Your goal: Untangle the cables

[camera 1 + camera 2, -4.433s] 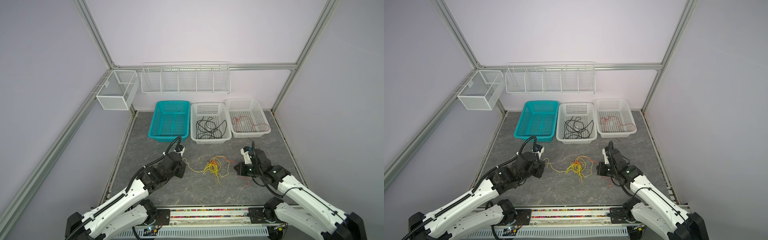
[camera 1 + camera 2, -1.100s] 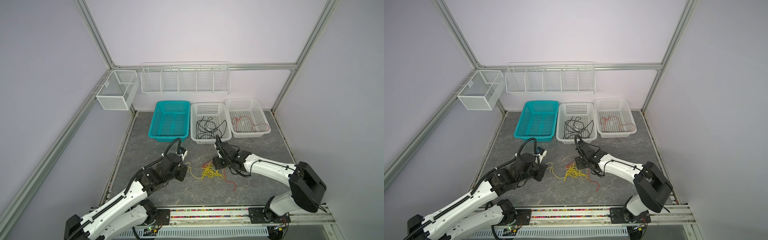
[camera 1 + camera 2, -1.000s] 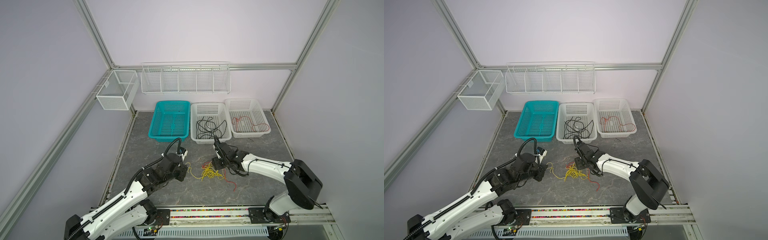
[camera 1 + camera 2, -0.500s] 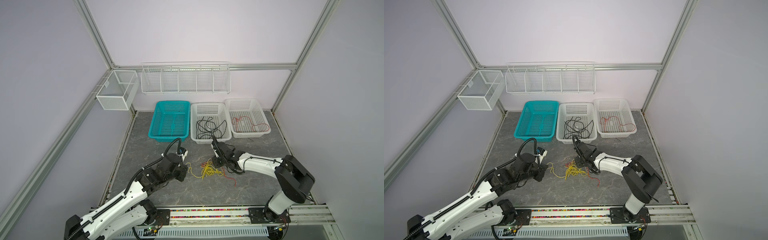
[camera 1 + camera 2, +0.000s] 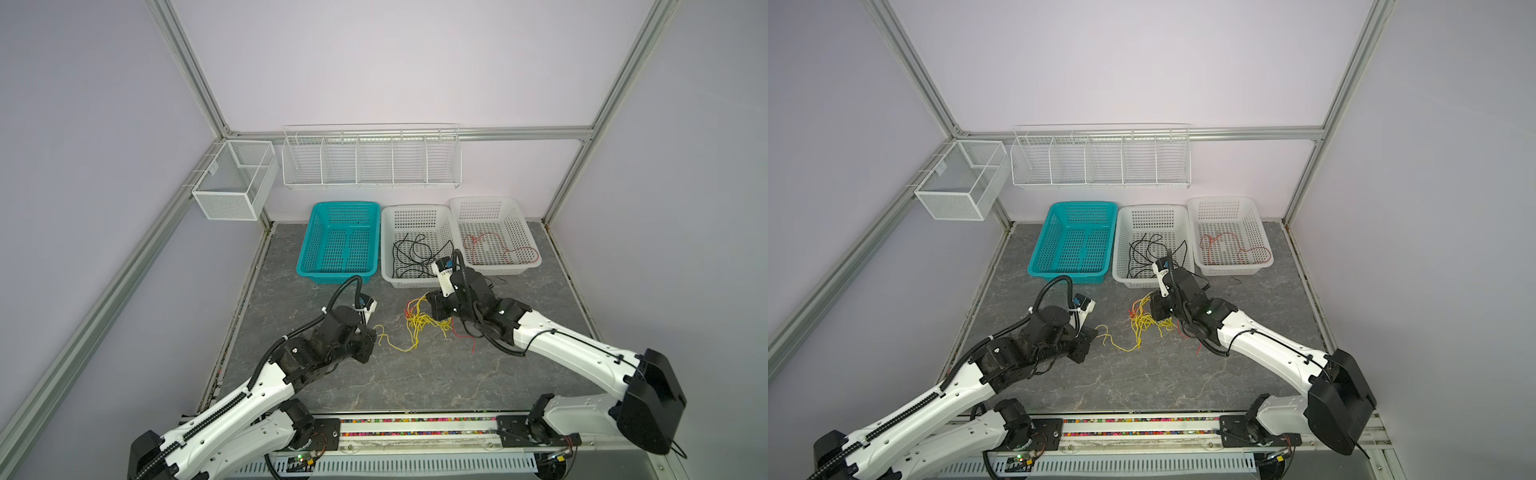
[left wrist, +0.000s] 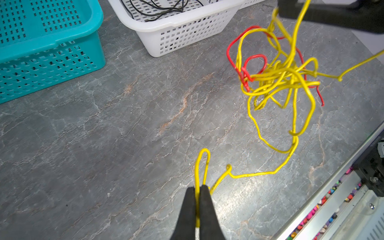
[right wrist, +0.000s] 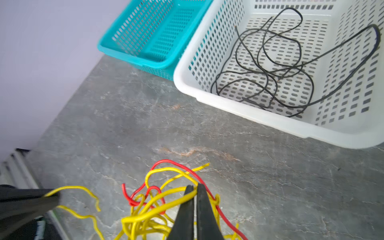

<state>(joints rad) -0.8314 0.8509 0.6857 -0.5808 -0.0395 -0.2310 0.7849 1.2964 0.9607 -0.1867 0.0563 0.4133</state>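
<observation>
Tangle of yellow and red cables point(image 5: 424, 322) sits on the table point(image 5: 415, 374), between both grippers. Left gripper point(image 6: 197, 192) is clamped on a yellow loop point(image 6: 196, 172) trailing from the tangle. Right gripper point(image 7: 194, 190) is pinched closed on a yellow strand point(image 7: 176, 200) of it. Black cables point(image 7: 270, 68) lie in the white basket point(image 7: 249, 113) just beyond the right gripper.

Both arms outstretched and low, left hand point(image 6: 197, 190) and right hand point(image 7: 194, 188) alike tightly shut.
</observation>
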